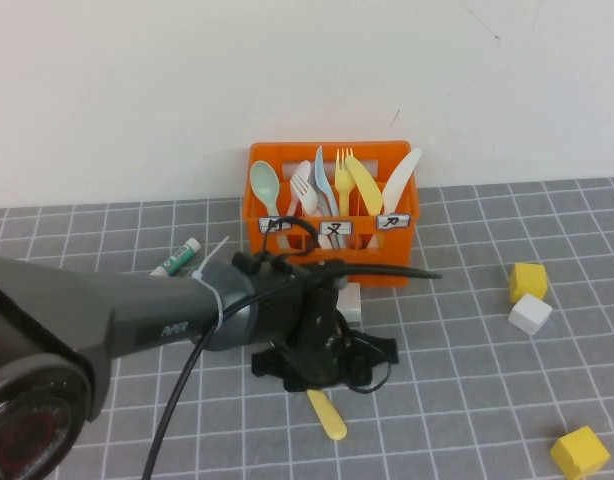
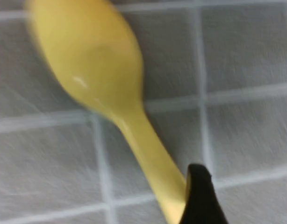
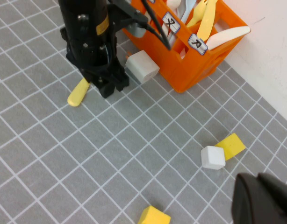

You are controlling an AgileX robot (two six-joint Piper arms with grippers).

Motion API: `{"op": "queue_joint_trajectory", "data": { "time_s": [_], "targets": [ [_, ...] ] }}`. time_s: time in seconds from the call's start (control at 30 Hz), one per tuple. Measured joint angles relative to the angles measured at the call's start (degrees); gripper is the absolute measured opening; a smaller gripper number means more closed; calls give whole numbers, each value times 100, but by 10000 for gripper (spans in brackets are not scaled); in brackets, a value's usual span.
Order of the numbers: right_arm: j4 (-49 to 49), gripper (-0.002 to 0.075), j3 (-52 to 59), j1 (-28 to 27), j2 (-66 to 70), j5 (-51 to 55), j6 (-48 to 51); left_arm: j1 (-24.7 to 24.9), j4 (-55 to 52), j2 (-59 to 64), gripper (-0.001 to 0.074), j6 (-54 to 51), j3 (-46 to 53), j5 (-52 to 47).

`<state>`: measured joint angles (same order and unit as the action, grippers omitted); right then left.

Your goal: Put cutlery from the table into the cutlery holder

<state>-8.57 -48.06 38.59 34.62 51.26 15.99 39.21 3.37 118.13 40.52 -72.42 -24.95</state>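
Yellow spoon point(image 1: 328, 415) lies flat on the grey surface point(image 1: 467, 330), in front of the orange cutlery holder point(image 1: 332, 268). The left hand point(image 1: 312, 375) reaches down from a long dark arm and sits over the spoon's handle. One black finger point(image 2: 199, 198) touches the handle, but I cannot tell if the hand grips it. The right hand point(image 3: 262, 203) hangs high off to the side, away from the holder; it is shut and empty. White labels point(image 1: 333, 232) on the holder have black marks I cannot read.
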Motion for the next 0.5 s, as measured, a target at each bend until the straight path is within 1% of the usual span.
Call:
{"op": "queue_joint_trajectory", "data": {
  "time_s": [0.1,0.23,0.37,0.5],
  "targets": [
    [0,0,0,0,0,0,0,0,-696,22,385,557,0,-122],
    [0,0,0,0,0,-45,0,32,-1223,46,385,790,11,-410],
    [0,0,0,0,0,-60,37,71,-1543,46,385,825,11,-793],
    [10,0,0,0,0,-74,115,71,-1598,35,385,1020,11,-755]
  ]
}}
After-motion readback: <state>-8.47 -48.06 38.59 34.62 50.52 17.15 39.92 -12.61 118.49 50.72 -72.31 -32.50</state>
